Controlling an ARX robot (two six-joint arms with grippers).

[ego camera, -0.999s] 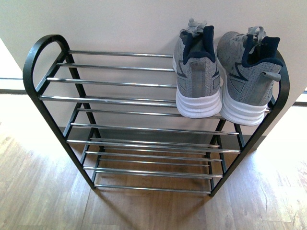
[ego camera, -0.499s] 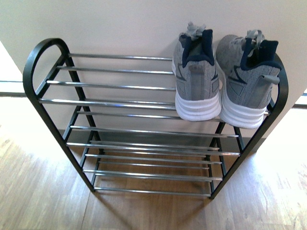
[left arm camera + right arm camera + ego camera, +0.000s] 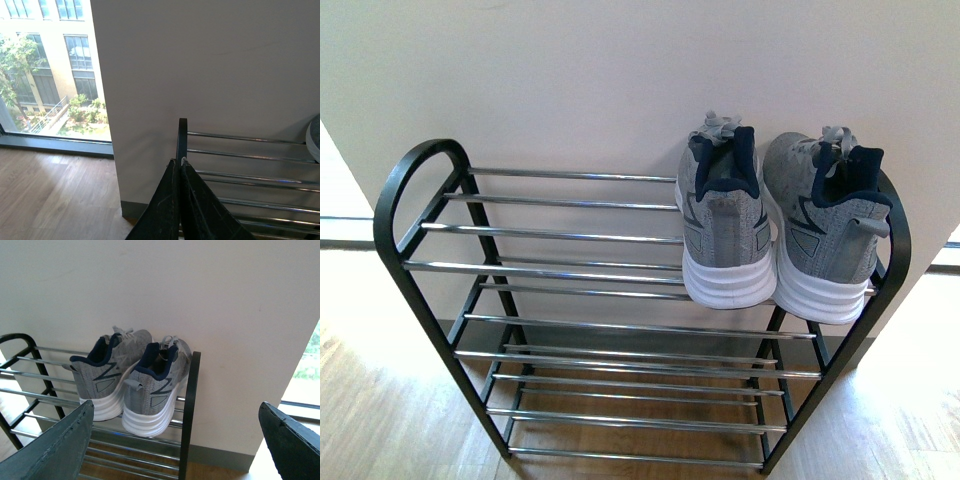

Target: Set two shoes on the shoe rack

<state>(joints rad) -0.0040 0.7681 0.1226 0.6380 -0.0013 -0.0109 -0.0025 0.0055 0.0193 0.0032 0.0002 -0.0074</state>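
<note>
Now | left gripper (image 3: 180,166) pinched closed, empty | right gripper (image 3: 177,407) spread wide, empty | sneakers (image 3: 725,240) atop shoe rack (image 3: 560,233)

A plain off-white wall (image 3: 570,80) rises above a light wood-plank floor (image 3: 380,420). Beside it, a tall window (image 3: 50,105) shows a sunlit building (image 3: 55,60) and green trees (image 3: 12,60).

Two sneakers (image 3: 770,235) side by side on shoe rack's (image 3: 570,265) top right.
</note>
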